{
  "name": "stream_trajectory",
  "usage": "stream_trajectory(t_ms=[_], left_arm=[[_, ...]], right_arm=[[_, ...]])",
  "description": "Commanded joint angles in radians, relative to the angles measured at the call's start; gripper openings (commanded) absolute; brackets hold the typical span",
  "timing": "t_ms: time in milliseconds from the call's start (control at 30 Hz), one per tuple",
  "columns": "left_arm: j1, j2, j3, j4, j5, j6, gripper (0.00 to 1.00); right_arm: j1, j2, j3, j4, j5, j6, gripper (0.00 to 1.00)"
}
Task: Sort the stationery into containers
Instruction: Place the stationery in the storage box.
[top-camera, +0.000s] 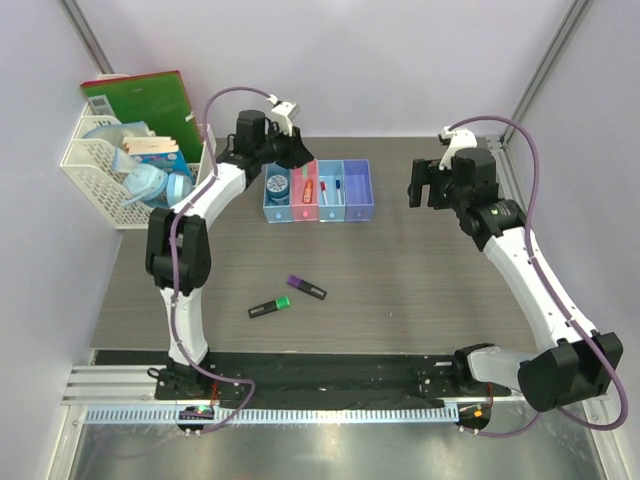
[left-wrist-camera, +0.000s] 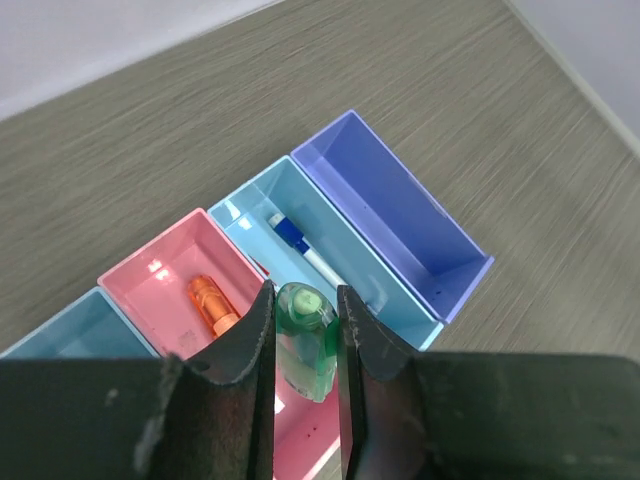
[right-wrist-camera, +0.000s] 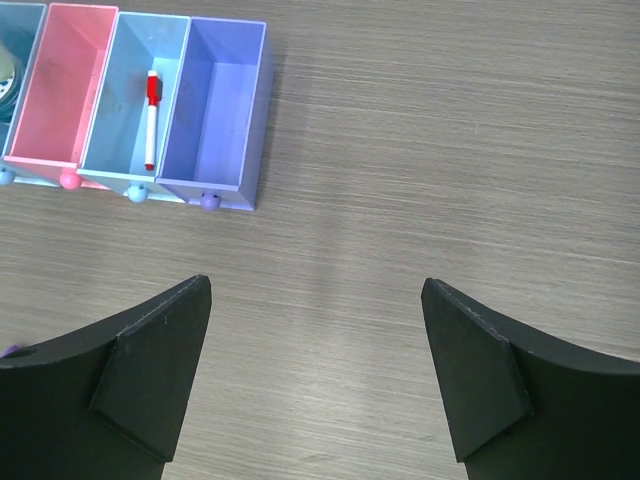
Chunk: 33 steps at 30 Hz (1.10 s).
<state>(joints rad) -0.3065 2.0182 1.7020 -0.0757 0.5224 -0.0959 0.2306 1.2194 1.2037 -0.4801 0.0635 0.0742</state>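
Grey table (top-camera: 420, 280): above the pink bin (left-wrist-camera: 165, 275), left tool (left-wrist-camera: 305, 300) grips a pale green pen (left-wrist-camera: 303, 335); right tool (right-wrist-camera: 315, 290) gapes wide.

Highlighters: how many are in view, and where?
3. The orange highlighter lies in the pink bin; the purple-black highlighter and the green-black highlighter lie loose on the table, near its middle. The left gripper hides part of that bin.

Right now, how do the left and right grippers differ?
The left gripper has its fingers closed on a pale green pen; the right gripper has its fingers wide apart, holding nothing. The left gripper hangs above the pink bin; the right gripper is over the table. Both have black fingers.
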Motion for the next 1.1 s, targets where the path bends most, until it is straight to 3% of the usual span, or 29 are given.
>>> stream_trajectory(t_ms=[0,433,667,700,733,900,1067], left_arm=[[0.044,0.085,0.126,-0.015,0.153,-0.192,0.00],[0.050,0.204,0.162,-0.122,0.119,-0.136,0.01],[0.052,0.208,0.134,-0.173,0.096,-0.094,0.27],[0.052,0.208,0.125,-0.176,0.097,-0.090,0.32],[0.052,0.208,0.120,-0.179,0.096,-0.084,0.46],[0.052,0.189,0.117,-0.177,0.100,-0.091,0.69],[0.055,0.105,0.108,-0.191,0.096,-0.085,0.72]], right_arm=[[-0.017,-0.052,-0.015,0.048,-0.050,-0.016,0.91],[-0.045,-0.072,-0.024,0.046,-0.110,-0.010,0.91],[-0.043,-0.058,-0.003,0.035,-0.160,-0.002,0.91],[-0.043,-0.055,0.000,0.028,-0.169,-0.005,0.91],[-0.045,-0.051,0.005,0.025,-0.188,-0.010,0.92],[-0.042,-0.021,0.042,-0.020,-0.267,-0.051,0.92],[-0.013,0.005,0.054,-0.072,-0.398,-0.163,0.91]])
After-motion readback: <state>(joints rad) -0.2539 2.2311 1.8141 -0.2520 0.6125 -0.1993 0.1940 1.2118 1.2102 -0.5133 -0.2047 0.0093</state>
